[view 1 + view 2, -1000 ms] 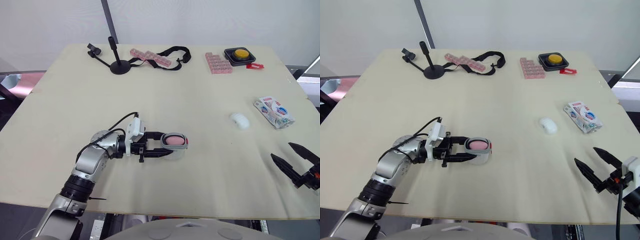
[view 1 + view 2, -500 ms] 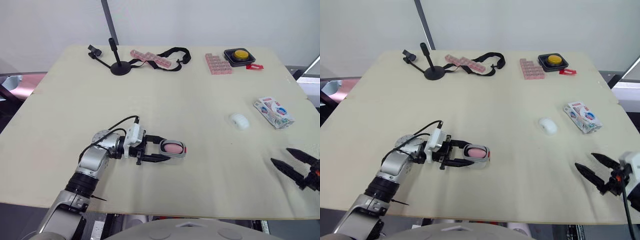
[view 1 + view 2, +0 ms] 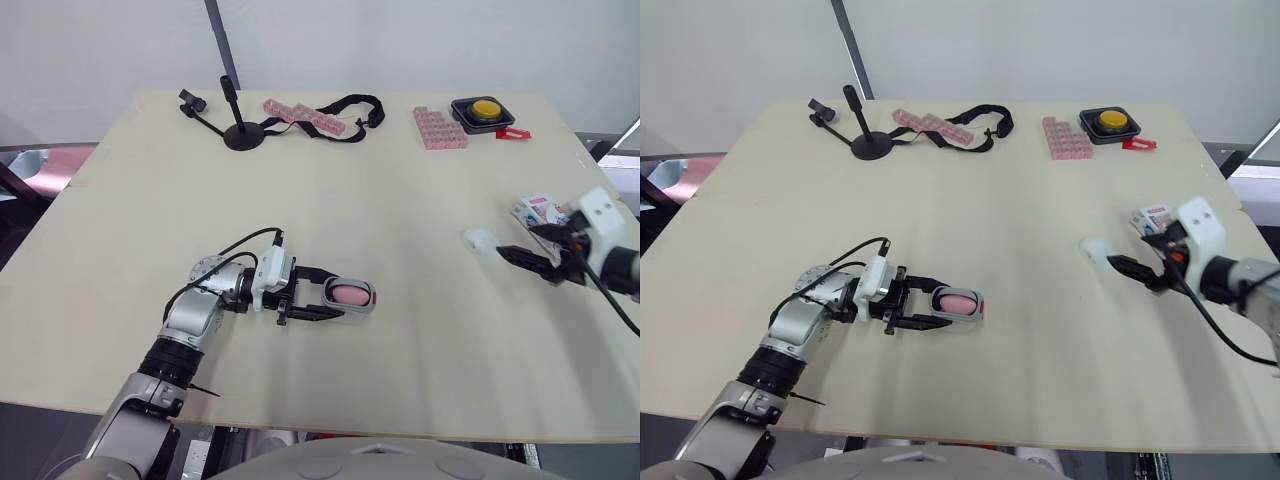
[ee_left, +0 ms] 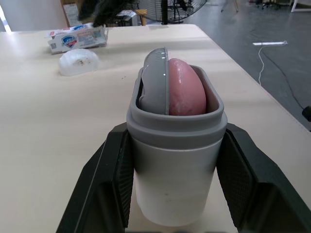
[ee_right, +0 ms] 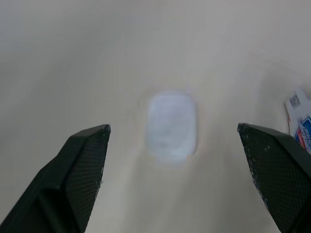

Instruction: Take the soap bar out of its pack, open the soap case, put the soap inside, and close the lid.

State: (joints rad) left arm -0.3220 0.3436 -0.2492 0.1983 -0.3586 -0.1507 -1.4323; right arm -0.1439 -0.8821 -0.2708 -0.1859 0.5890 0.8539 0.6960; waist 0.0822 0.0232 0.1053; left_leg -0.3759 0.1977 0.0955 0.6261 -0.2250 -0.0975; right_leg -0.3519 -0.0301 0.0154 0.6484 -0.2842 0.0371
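Note:
A grey-white soap case (image 4: pixel 174 160) is held upright with my left gripper (image 3: pixel 340 297) shut on its body. A pink soap bar (image 4: pixel 187 92) sits in its open mouth beside a grey inner tray (image 4: pixel 155 82). The case's translucent lid (image 3: pixel 480 240) rests on the table to the right, next to the white soap pack (image 3: pixel 543 208). My right gripper (image 3: pixel 522 243) hovers open just beyond the lid, between it and the pack. In the right wrist view the lid (image 5: pixel 172 124) lies between the spread fingers (image 5: pixel 85 155), with the pack (image 5: pixel 301 121) at the edge.
Along the far edge stand a black phone stand (image 3: pixel 238 130), a black strap (image 3: pixel 350 104), two pink pill organisers (image 3: pixel 300 112) (image 3: pixel 436 127), a yellow button in a black box (image 3: pixel 482 108) and a small red piece (image 3: pixel 511 132).
My right gripper has risen from the near right table edge and moved inward to the lid beside the pack. The left gripper with the case shifted slightly and tilted lower.

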